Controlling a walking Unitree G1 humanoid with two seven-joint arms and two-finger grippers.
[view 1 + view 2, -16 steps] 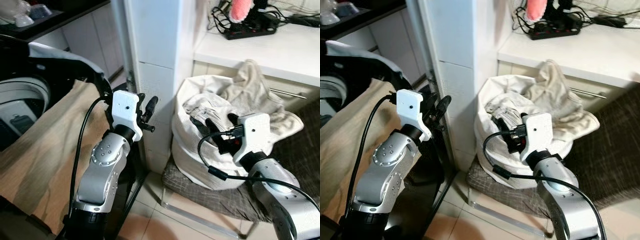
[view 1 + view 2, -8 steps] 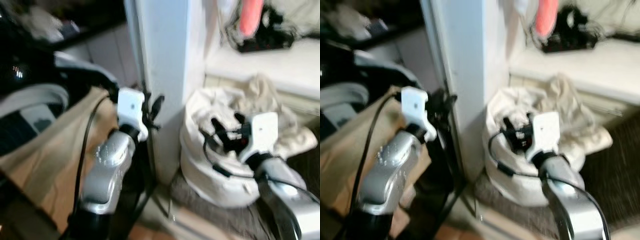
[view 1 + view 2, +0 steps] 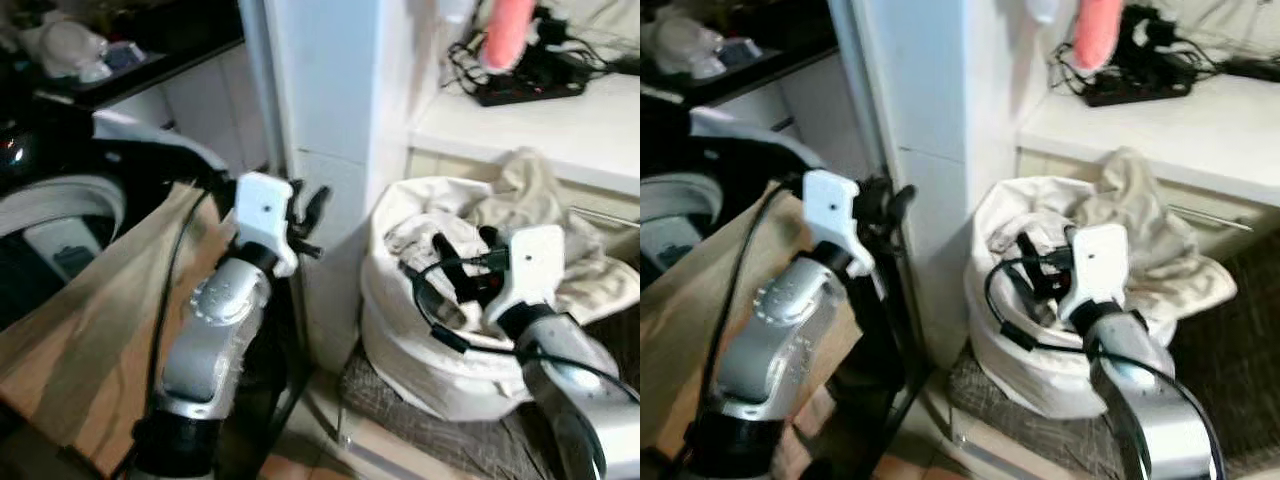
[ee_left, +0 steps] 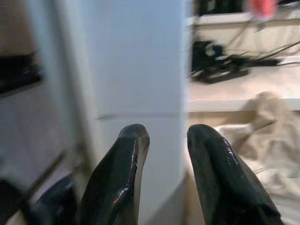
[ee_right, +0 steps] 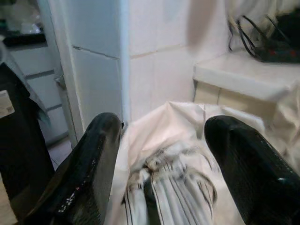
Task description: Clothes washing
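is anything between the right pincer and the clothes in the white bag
Nothing visible. The right pincer is open right above the white bag, with the striped garment lying between and below its fingers in the right wrist view.

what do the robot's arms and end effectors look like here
Both arms are silver metal with rounded, bolted joints, and each wrist ends in a boxy white housing. A black cable loops along each arm to that housing. The left end effector and the right end effector each carry two long, glossy black fingers with rounded tips. No markings can be made out.
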